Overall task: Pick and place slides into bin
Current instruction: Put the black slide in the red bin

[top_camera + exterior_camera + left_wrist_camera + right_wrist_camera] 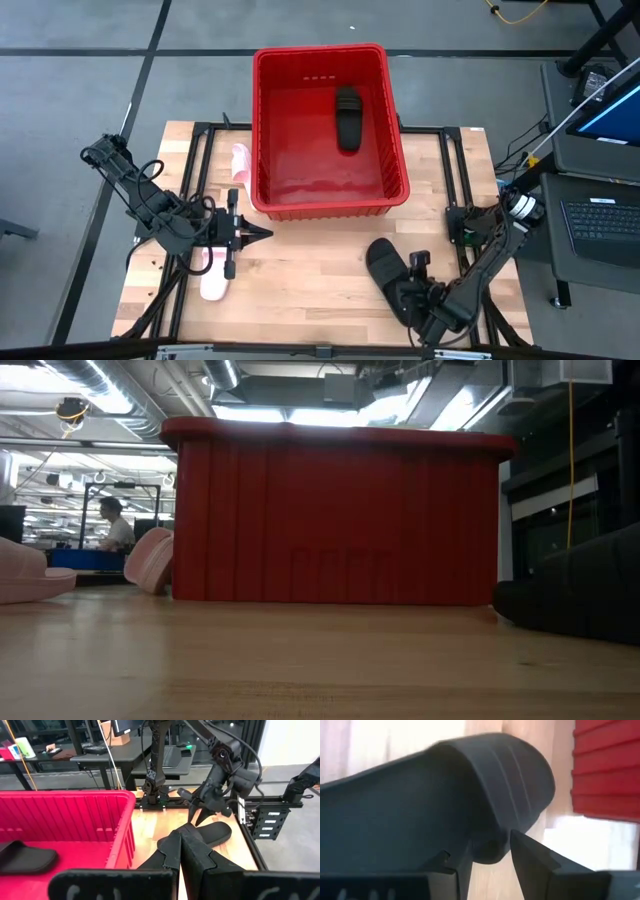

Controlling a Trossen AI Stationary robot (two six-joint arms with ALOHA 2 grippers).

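Nearest: one black slide [385,268] on worktop [320,290], right end effector [425,285] part open at it. One black slide in bin [385,120], two pink at left. Left end effector [262,233] pressed together.

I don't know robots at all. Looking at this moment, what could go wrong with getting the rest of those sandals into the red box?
The right pincer is at the black slide on the table; a shallow hold could let it slip. The bin has tall walls, so a slide carried low might catch the rim. One pink slide leans against the bin's outer wall, awkward to reach. The left pincer waits shut above the other pink slide.
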